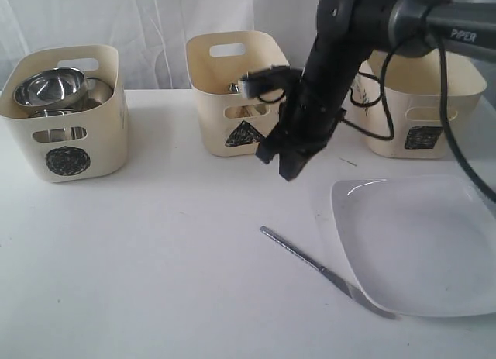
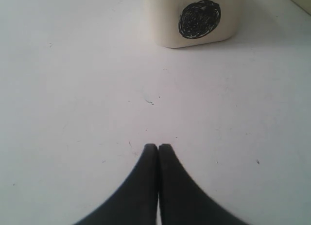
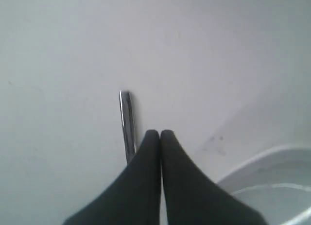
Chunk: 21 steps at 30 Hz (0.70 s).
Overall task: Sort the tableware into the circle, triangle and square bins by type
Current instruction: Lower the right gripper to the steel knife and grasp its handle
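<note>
Right gripper (image 1: 292, 170), pressed together and empty, hangs above a knife (image 1: 322, 268) beside the plate (image 1: 418, 250); left gripper (image 2: 158, 148) likewise pressed together.

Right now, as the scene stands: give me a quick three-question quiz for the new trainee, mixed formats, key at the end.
1. True or false: the right claw is holding the knife.
2. Which bin holds the steel bowls? A) circle B) triangle C) square
3. Name the two pieces of tableware lying on the table outside the bins.

Key
1. False: the claw is shut and empty above the table; the knife lies on the table.
2. A, the circle bin.
3. The knife and the large white plate.
</note>
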### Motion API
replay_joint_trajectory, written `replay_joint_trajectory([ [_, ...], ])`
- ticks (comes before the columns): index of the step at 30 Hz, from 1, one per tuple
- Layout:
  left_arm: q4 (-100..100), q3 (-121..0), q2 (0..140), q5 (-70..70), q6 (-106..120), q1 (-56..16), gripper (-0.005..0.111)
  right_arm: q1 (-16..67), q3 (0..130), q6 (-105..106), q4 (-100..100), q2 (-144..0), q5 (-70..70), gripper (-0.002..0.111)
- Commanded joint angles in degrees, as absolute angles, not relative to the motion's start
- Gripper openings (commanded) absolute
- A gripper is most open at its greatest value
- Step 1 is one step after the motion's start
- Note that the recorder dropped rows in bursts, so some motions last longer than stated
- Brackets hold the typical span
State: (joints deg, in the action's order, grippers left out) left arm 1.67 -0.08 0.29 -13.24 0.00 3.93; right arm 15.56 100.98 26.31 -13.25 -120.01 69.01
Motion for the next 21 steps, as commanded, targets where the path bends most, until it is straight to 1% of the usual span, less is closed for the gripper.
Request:
replay_joint_trajectory([
  [1,2.1,0.0,0.0,-13.3,0.3,4.0,0.001,19.9,96.1,12.7,-2.6,-119.5,70.0,0.0],
  [3,2.1,0.0,0.0,-13.3,0.3,4.0,0.001,21.2,93.9,10.4,0.0,-119.5,70.0,0.0],
  [8,2.1,0.0,0.0,-13.3,0.3,4.0,0.001,21.3,90.7,10.3,0.0,-119.5,68.8,0.001],
  [10,2.1,0.0,0.0,-13.3,0.3,4.0,0.001,21.3,90.6,10.3,-0.7,-119.5,68.5,0.006],
  [13,2.1,0.0,0.0,-13.3,0.3,4.0,0.001,21.3,90.6,10.3,-1.7,-119.5,67.4,0.021],
  [15,2.1,0.0,0.0,-13.3,0.3,4.0,0.001,21.3,90.6,10.3,-1.7,-119.5,65.7,0.028],
  [16,2.1,0.0,0.0,-13.3,0.3,4.0,0.001,21.3,90.6,10.3,-1.7,-119.5,64.6,0.03],
  [21,2.1,0.0,0.0,-13.3,0.3,4.0,0.001,21.3,90.6,10.3,-1.7,-119.5,59.5,0.031],
])
